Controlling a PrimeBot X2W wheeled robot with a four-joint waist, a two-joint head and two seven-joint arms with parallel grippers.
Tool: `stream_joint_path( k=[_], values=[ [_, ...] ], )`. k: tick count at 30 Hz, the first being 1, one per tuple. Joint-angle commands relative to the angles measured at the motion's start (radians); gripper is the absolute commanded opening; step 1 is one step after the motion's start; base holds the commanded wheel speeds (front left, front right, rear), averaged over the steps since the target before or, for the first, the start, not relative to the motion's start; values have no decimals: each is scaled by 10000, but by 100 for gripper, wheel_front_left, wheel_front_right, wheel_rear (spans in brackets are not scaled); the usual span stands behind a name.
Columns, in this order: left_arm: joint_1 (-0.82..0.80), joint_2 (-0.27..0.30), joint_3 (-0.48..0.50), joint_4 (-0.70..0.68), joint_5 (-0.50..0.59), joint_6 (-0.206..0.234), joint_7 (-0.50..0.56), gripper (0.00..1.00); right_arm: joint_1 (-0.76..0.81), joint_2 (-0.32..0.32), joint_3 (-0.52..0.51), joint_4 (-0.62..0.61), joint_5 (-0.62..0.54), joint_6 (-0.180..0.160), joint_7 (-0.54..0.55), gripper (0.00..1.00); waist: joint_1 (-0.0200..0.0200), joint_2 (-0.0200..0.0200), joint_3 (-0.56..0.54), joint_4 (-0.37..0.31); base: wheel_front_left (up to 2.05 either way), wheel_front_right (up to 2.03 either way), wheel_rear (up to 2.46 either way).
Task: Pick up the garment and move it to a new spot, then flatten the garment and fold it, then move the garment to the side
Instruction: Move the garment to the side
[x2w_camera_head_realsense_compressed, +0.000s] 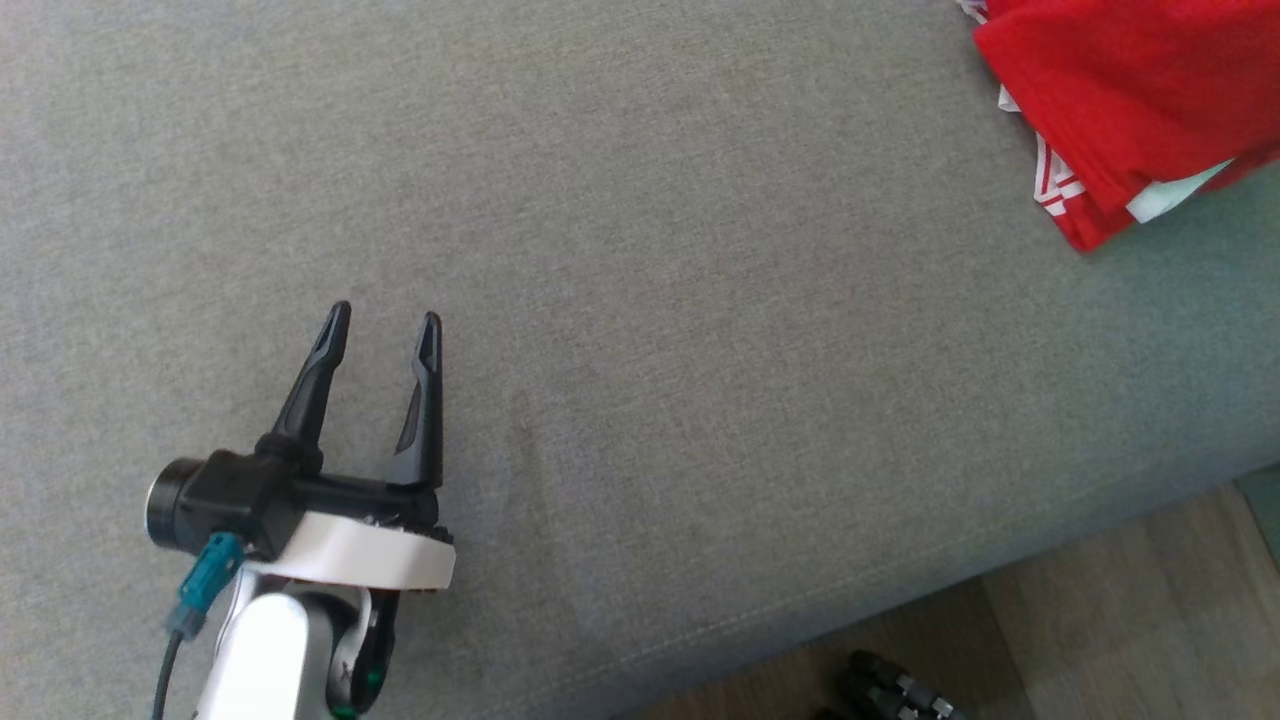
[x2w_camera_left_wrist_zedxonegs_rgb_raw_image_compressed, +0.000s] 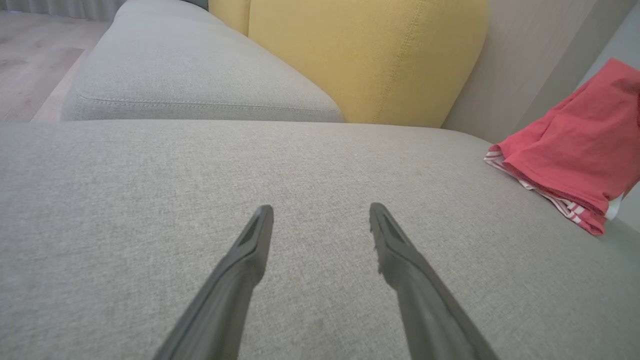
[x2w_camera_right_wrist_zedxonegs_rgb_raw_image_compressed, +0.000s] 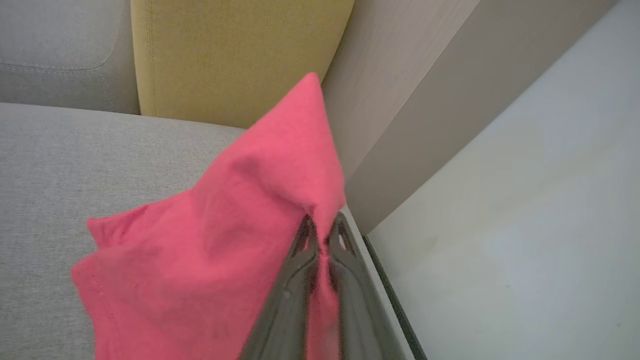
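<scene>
The garment (x2w_camera_head_realsense_compressed: 1110, 100) is red cloth with white stripes along one edge, bunched at the far right of the grey sofa seat (x2w_camera_head_realsense_compressed: 640, 300). My right gripper (x2w_camera_right_wrist_zedxonegs_rgb_raw_image_compressed: 324, 231) is shut on the garment (x2w_camera_right_wrist_zedxonegs_rgb_raw_image_compressed: 225, 225), with a fold pinched between its two fingers and lifted into a peak near the sofa's right edge. My left gripper (x2w_camera_head_realsense_compressed: 385, 330) hovers open over bare cushion at the lower left, nothing between its fingers, well away from the cloth. In the left wrist view the garment (x2w_camera_left_wrist_zedxonegs_rgb_raw_image_compressed: 575, 150) shows at the right, beyond the open gripper (x2w_camera_left_wrist_zedxonegs_rgb_raw_image_compressed: 320, 217).
A yellow back cushion (x2w_camera_left_wrist_zedxonegs_rgb_raw_image_compressed: 360, 55) stands behind the seat, with a second grey seat cushion (x2w_camera_left_wrist_zedxonegs_rgb_raw_image_compressed: 190, 70) beyond a seam. A pale wall panel (x2w_camera_right_wrist_zedxonegs_rgb_raw_image_compressed: 425, 100) borders the sofa's right end. Wooden floor (x2w_camera_head_realsense_compressed: 1100, 640) lies past the front edge.
</scene>
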Motion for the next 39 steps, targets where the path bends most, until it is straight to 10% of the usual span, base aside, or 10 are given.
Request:
stream_joint_path(
  k=[1,13,16,17,39],
  values=[
    [-223,-35,232,-349,30,-9,-78,100,-320,-249,-16,-296,-119,65,-158,0,-1,0,4,14,0,0,0],
    [-251,-89,151,-332,-104,82,-78,100,-217,-58,-850,-270,-1833,65,-324,5,-1,0,0,89,0,0,0],
    [-235,-97,137,-301,-135,83,-78,100,-92,266,-1147,-300,-2165,65,-284,91,-1,0,-21,122,0,0,0],
    [-228,-99,139,-286,-142,84,-78,100,-52,343,-1203,-312,-2256,65,-292,100,-1,0,-33,131,0,0,0],
    [-12,-120,252,-212,-286,200,-78,100,136,1120,-659,47,-1838,65,-1284,100,-1,0,-709,371,0,0,0]
  ],
)
